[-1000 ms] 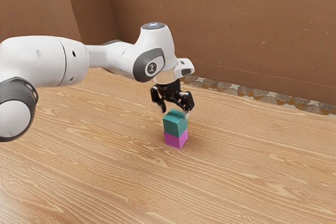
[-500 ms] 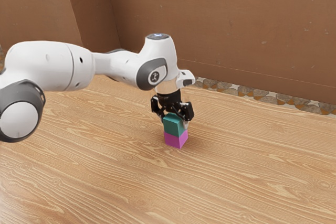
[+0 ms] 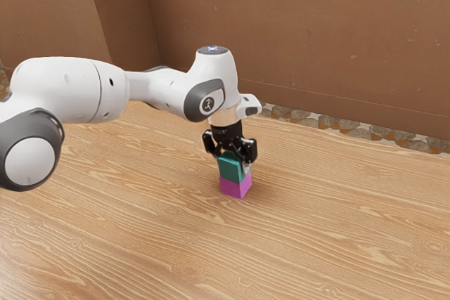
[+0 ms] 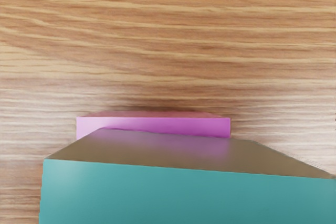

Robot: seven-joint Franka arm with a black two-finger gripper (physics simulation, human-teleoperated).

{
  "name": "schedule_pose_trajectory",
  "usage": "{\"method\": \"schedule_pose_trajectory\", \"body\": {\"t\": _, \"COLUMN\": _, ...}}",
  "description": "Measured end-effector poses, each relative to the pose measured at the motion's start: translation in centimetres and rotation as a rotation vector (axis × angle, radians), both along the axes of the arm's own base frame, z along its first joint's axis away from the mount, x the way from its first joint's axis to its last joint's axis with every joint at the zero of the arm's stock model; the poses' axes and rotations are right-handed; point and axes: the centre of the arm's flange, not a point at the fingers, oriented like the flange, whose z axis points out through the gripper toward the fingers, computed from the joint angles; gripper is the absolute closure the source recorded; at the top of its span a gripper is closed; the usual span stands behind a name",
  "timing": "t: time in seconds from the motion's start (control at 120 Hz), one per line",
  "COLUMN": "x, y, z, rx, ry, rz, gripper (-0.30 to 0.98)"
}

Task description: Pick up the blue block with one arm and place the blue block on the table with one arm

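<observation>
Around the upper part of the blue block, teal in colour (image 3: 230, 168), my gripper (image 3: 233, 161) is shut, pointing down, with one finger at its near right side in the exterior view and the other partly hidden behind it. The blue block rests on the magenta block (image 3: 235, 187), which stands on the wooden table (image 3: 316, 223). In the wrist view the blue block (image 4: 184, 195) is large and close under my hand, and part of the magenta block (image 4: 163, 125) is visible beyond it.
Behind the table rises a brown wall (image 3: 302, 40), with a strip of stones (image 3: 351, 129) along its foot. Bare wood surrounds the stack.
My hand has come down from above the stack to the blue block, and the fingers have drawn together on it. The magenta block has stayed in place.
</observation>
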Motion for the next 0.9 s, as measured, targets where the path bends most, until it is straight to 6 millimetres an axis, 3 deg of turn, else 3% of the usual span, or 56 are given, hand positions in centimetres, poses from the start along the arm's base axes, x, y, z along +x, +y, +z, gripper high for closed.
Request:
{"method": "schedule_pose_trajectory", "body": {"t": 0.275, "x": 0.5, "y": 0.4, "z": 0.6, "rx": 0.005, "ry": -0.009, "rz": 0.014, "gripper": 0.3}}
{"method": "schedule_pose_trajectory", "body": {"t": 0.383, "x": 1.6, "y": 0.7, "z": 3.8, "rx": 0.022, "ry": -0.025, "rz": 0.022, "gripper": 0.31}}
{"method": "schedule_pose_trajectory", "body": {"t": 0.442, "x": 1.6, "y": 0.6, "z": 4.4, "rx": 0.034, "ry": -0.011, "rz": 0.019, "gripper": 0.31}}
{"method": "schedule_pose_trajectory", "body": {"t": 0.475, "x": 1.4, "y": -0.2, "z": 4.0, "rx": 0.034, "ry": 0.008, "rz": 0.009, "gripper": 0.31}}
{"method": "schedule_pose_trajectory", "body": {"t": 0.683, "x": 0.1, "y": -10.9, "z": 2.5, "rx": -0.013, "ry": 0.026, "rz": -0.145, "gripper": 0.31}}
{"method": "schedule_pose_trajectory", "body": {"t": 0.9, "x": 0.9, "y": -12.4, "z": -1.2, "rx": 0.002, "ry": 0.019, "rz": -0.147, "gripper": 0.31}}
